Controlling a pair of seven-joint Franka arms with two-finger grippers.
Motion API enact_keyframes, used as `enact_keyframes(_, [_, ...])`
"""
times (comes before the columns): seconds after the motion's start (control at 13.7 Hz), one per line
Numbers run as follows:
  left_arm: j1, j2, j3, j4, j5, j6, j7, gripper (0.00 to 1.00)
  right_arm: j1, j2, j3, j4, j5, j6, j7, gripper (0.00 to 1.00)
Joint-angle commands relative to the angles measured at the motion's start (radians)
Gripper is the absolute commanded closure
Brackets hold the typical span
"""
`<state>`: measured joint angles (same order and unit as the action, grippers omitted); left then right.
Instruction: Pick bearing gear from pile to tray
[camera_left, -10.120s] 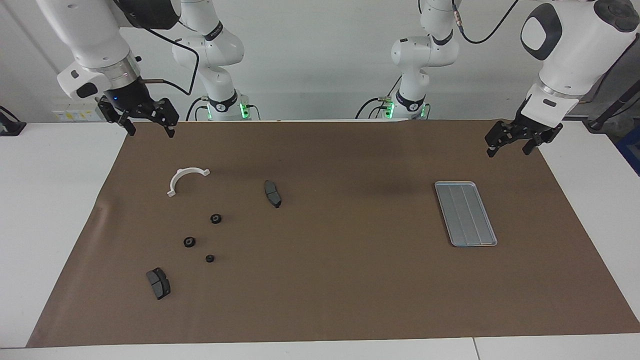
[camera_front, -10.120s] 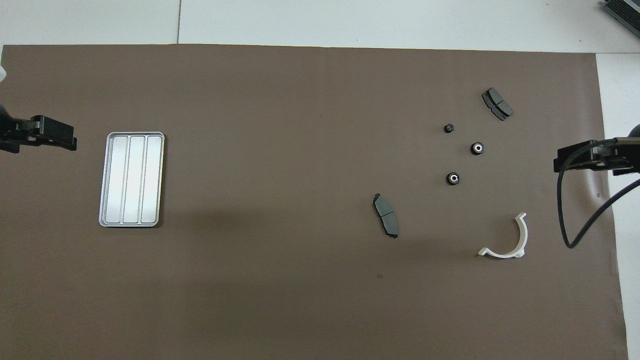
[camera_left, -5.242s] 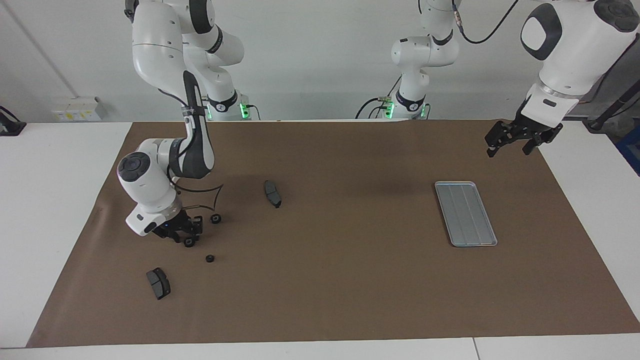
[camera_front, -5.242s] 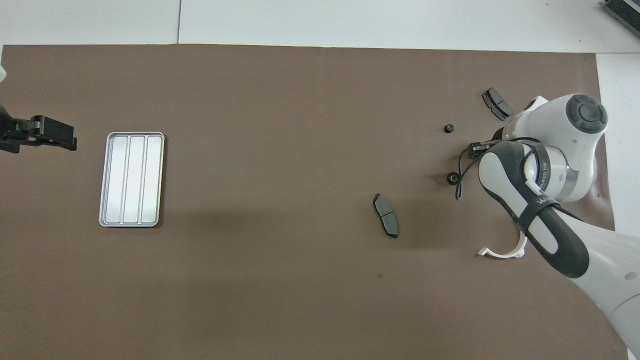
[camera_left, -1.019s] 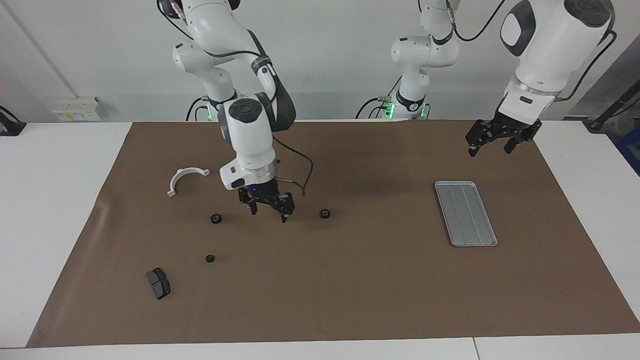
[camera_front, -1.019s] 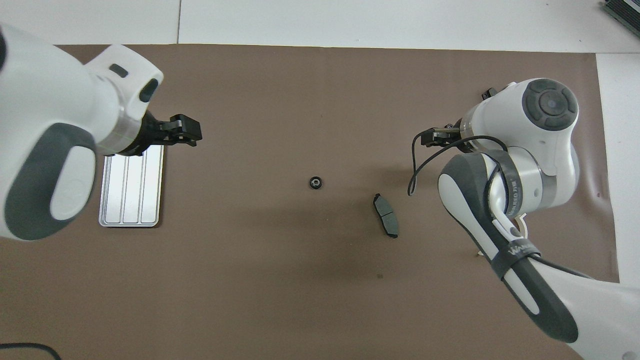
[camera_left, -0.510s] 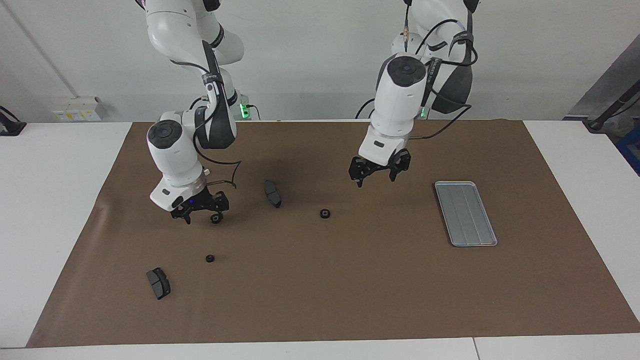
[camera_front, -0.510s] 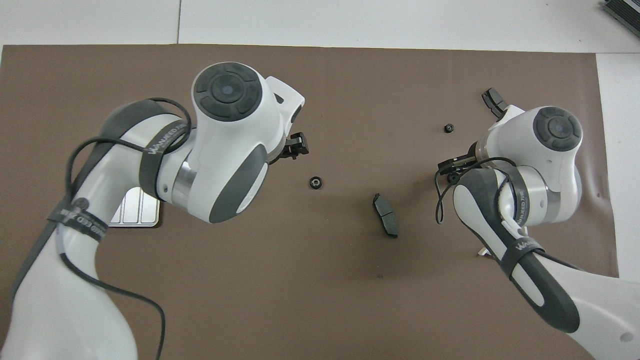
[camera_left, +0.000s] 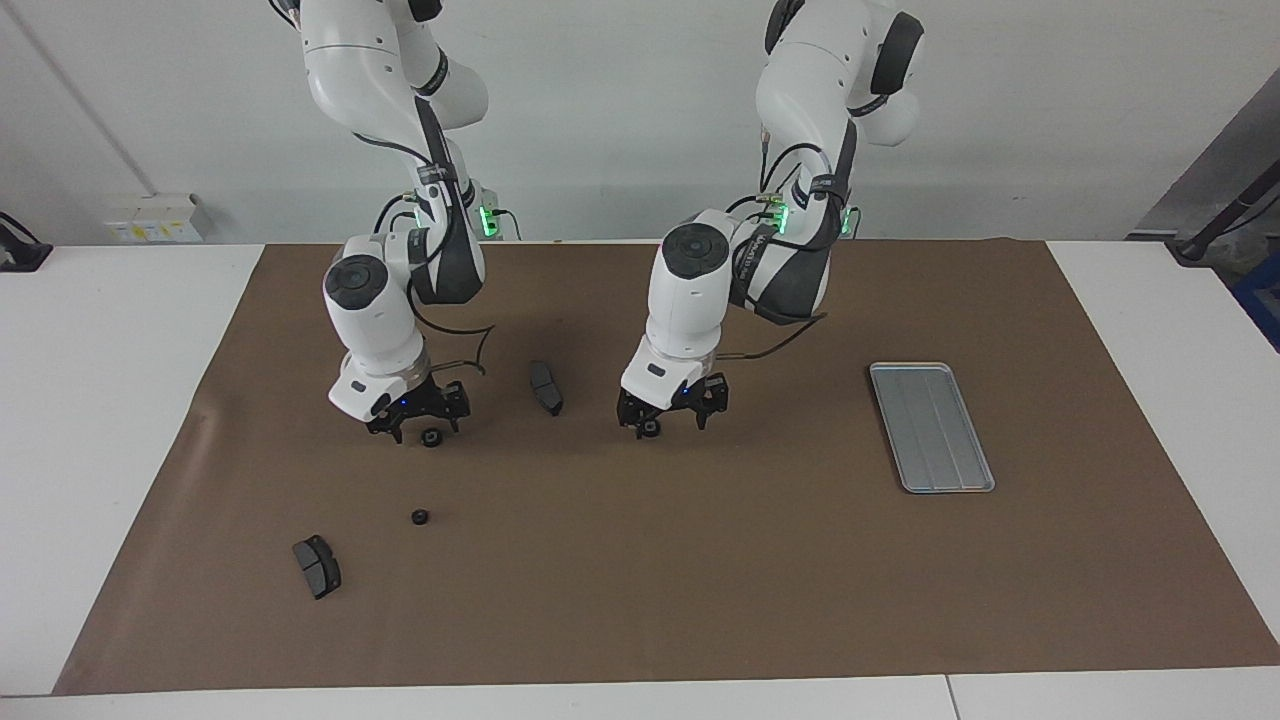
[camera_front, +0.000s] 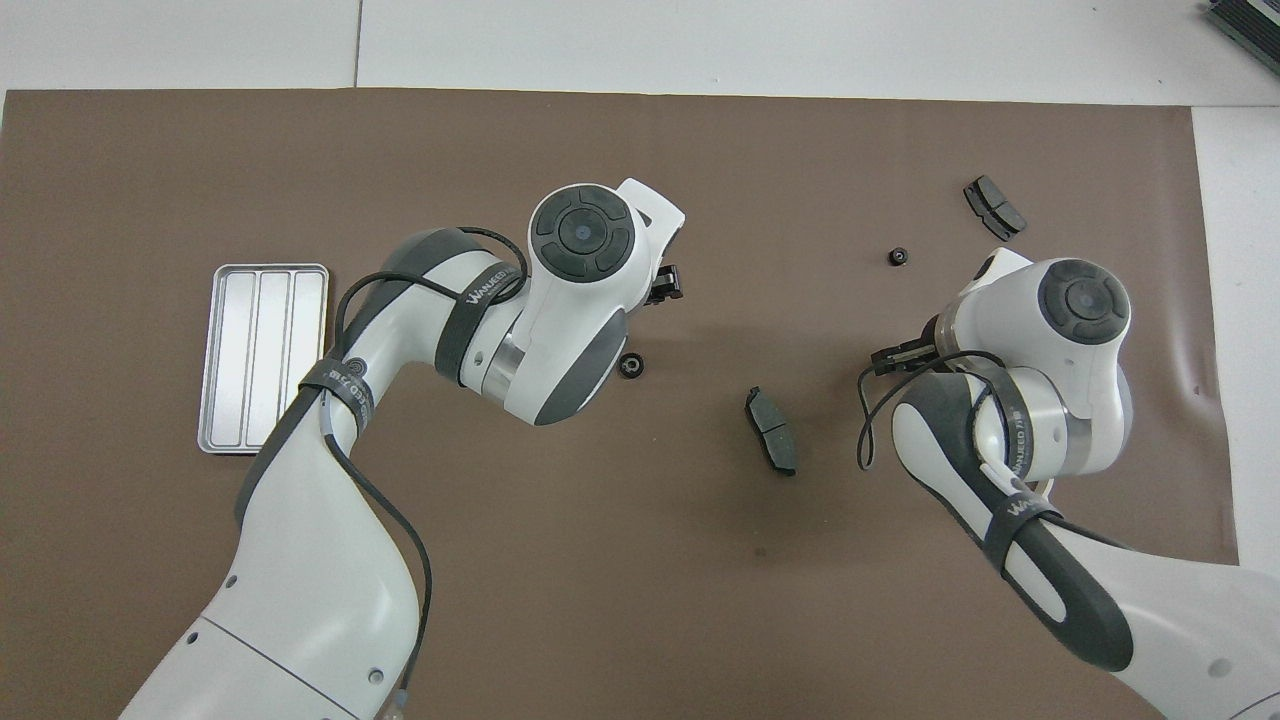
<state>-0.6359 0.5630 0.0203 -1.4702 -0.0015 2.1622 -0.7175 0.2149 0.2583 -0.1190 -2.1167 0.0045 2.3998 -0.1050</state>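
Tray has no gear in it. Left gripper, jaws apart, straddles a gear mid-mat, well short of the tray. Right gripper, jaws apart, is around another gear. Third gear untouched.

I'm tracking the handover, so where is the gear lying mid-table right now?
The gear lies on the mat mid-table, between the brake pad and the tray. In the facing view the left tool is right over it.
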Motion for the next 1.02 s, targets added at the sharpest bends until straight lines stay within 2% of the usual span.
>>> enact_keyframes(0.0, [-0.015, -0.021, 0.015, -0.093, -0.003, 0.091, -0.010, 0.00, -0.009, -0.036, 0.007, -0.042, 0.019, 0.021, -0.022, 0.37])
enact_keyframes(0.44, [-0.047, -0.060, 0.013, -0.246, -0.002, 0.208, -0.005, 0.00, -0.011, -0.027, 0.007, -0.046, 0.037, 0.044, -0.022, 0.39])
enact_keyframes(0.95, [-0.070, -0.074, 0.013, -0.271, -0.002, 0.197, -0.003, 0.00, -0.011, -0.027, 0.005, -0.055, 0.038, 0.048, -0.021, 0.40])
